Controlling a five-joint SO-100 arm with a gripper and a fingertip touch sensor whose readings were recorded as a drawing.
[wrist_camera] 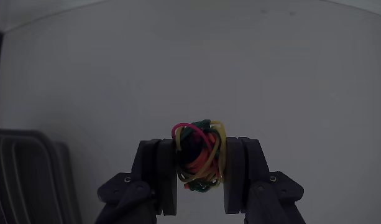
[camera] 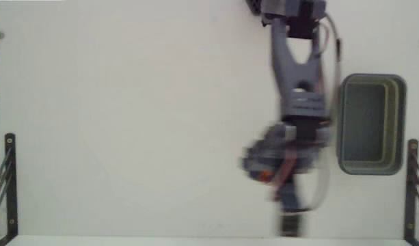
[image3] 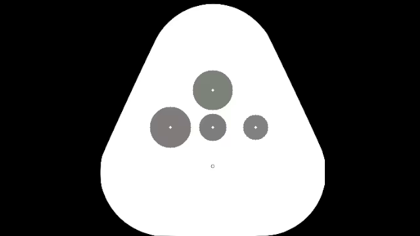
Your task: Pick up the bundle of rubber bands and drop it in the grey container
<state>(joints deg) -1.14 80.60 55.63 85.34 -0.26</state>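
Pincer (wrist_camera: 201, 165) clamps the bundle of rubber bands (wrist_camera: 199, 157) between both fingers.

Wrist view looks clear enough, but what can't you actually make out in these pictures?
- Gripper, fixed view: motion-blurred, so its fingers and load are unreadable there.
- Bundle of rubber bands, wrist view: its sides are hidden by the fingers clamping it.
- Grey container: only partly in the wrist view.
- Arm's base, fixed view: cut off by the top edge.

Yellow, red, green loops in bundle of rubber bands (wrist_camera: 200, 155); grey-green container (camera: 371, 124) (darker inside); white table (camera: 127, 123).
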